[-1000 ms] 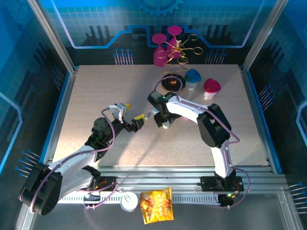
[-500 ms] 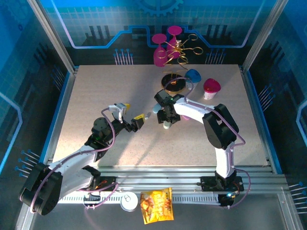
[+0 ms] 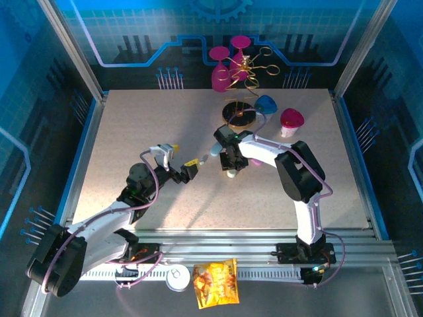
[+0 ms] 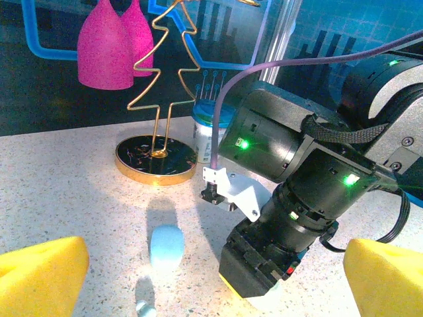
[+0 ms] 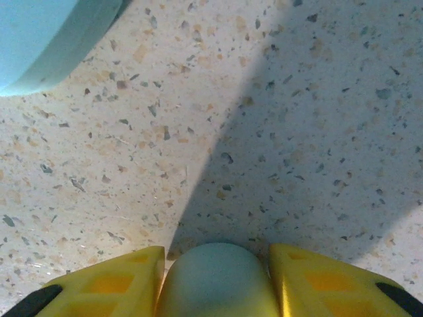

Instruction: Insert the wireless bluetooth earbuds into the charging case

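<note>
My right gripper points straight down at the table's middle. Its yellow fingers press both sides of a pale green-blue charging case, seen beneath it as a pale case from above. A second pale blue pill-shaped case lies just left of it, also showing as a blue case overhead and a blue edge in the right wrist view. One tiny pale blue earbud lies in front of that case. My left gripper hovers open to the left, nothing between its fingers.
A gold wire tree on a round black base stands behind the right gripper, with a blue cup and a red cup beside it. Pink glasses stand behind the table. A snack packet lies past the near rail.
The right gripper has lowered a little and turned. The left arm has stayed in place.
</note>
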